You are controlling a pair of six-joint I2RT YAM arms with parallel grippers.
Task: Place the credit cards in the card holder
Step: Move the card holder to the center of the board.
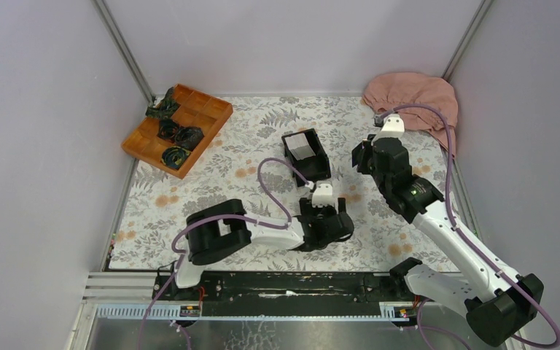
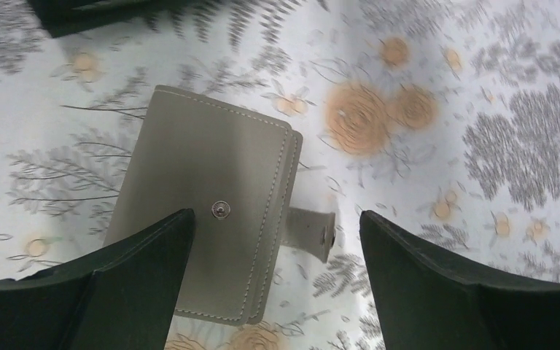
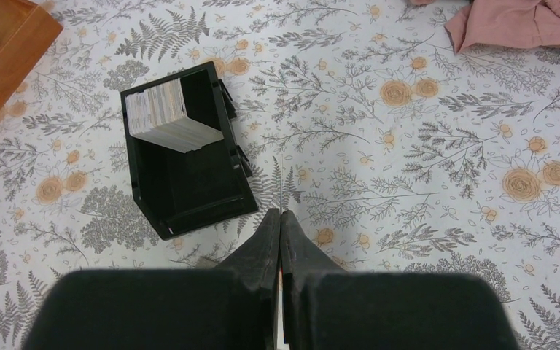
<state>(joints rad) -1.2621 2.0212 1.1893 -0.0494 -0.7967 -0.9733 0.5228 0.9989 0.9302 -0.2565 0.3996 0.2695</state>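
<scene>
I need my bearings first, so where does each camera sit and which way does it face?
Top external: fixed above and behind the robot, looking down at the table; the left arm and right arm show, bases included.
Left wrist: on the left wrist, looking down at the folded card holder; the open left gripper shows.
Right wrist: on the right wrist, looking down at the black box of credit cards; the shut right gripper shows.
Shared: top and right wrist views both show that box.
</scene>
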